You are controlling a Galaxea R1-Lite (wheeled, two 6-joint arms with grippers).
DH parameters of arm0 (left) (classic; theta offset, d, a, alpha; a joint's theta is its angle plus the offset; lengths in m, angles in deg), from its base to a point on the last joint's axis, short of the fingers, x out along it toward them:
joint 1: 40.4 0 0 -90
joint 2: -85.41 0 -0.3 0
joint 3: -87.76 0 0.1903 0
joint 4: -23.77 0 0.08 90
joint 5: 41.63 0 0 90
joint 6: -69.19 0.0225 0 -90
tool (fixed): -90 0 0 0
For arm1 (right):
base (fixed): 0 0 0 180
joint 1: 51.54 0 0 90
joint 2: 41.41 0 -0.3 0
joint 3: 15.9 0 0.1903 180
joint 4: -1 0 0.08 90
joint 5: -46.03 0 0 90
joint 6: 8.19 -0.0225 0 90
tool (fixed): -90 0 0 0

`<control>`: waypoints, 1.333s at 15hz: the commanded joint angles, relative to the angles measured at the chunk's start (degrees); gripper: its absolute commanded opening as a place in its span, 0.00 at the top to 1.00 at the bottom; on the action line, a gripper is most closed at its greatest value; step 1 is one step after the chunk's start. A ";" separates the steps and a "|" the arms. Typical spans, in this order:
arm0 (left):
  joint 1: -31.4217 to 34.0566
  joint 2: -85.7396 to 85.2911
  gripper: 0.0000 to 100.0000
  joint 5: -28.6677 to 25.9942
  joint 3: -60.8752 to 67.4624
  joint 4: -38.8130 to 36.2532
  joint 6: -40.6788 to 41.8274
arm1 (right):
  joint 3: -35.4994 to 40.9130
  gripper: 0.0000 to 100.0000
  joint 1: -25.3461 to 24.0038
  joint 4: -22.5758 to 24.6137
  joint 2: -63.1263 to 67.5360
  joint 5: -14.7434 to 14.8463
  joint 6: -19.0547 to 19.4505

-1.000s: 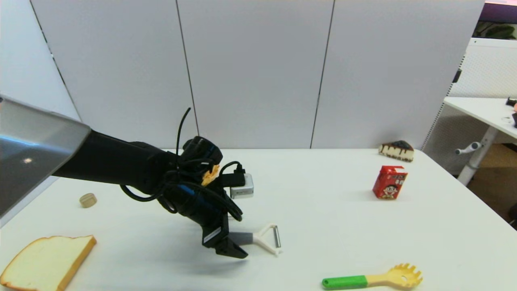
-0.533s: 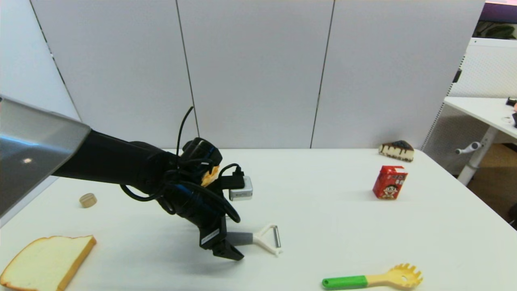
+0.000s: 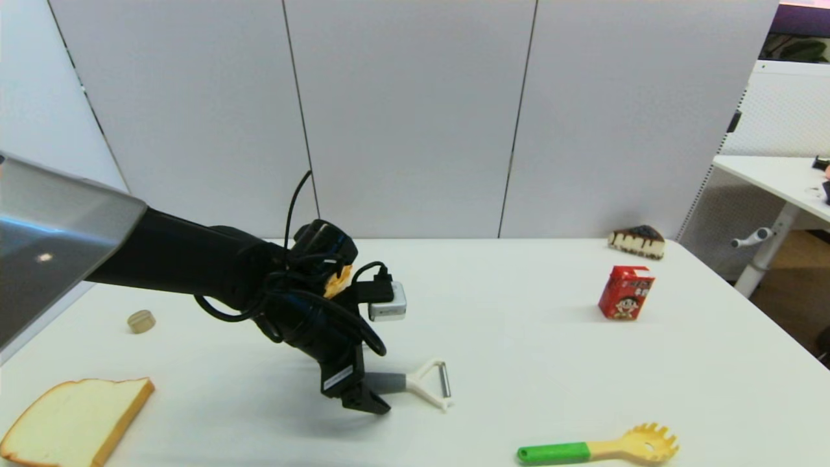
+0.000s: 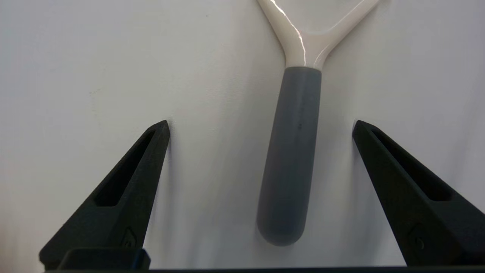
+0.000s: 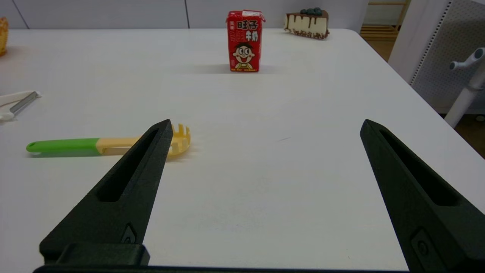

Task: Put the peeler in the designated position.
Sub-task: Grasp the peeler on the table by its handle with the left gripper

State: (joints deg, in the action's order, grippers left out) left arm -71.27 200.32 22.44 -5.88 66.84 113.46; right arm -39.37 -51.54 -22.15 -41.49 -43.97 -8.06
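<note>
The peeler (image 3: 421, 384) lies flat on the white table (image 3: 532, 363), grey handle pointing left and white forked head with metal blade to the right. My left gripper (image 3: 376, 403) is low over the handle's end and open. In the left wrist view the grey handle of the peeler (image 4: 291, 159) lies between the two spread fingers of the left gripper (image 4: 261, 127), touching neither. The right gripper (image 5: 265, 125) hovers open over bare table, outside the head view; the peeler's head (image 5: 15, 104) shows far off in its view. No mark on the tabletop shows the designated position.
A green-handled yellow pasta spoon (image 3: 596, 449) lies near the front edge, right of the peeler. A red drink carton (image 3: 626, 293) and a cake slice (image 3: 637, 242) stand at the back right. A bread slice (image 3: 71, 421) and a small round disc (image 3: 141, 320) are on the left.
My left gripper has shifted slightly left, back along the peeler's handle. The peeler itself lies where it was.
</note>
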 commanded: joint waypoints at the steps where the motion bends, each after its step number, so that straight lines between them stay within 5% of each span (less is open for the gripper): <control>1: -0.07 -0.12 0.00 1.58 -1.18 -0.01 0.38 | 0.01 0.00 0.00 0.04 0.07 0.00 0.04; 9: -0.42 -0.12 0.00 1.67 -0.91 0.16 0.12 | 0.01 0.00 0.00 0.04 0.07 0.00 0.04; 10: -0.42 -0.12 1.00 1.67 -0.91 0.25 0.03 | 0.01 0.00 0.00 0.04 0.07 0.00 0.04; 20: -1.74 -1.27 1.00 1.50 -0.91 2.71 -0.14 | 0.01 0.00 0.00 0.04 0.07 0.00 0.04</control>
State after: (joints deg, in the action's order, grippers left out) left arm -72.90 199.77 24.06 -6.63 69.44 113.04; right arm -39.37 -51.54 -22.15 -41.49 -43.97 -8.03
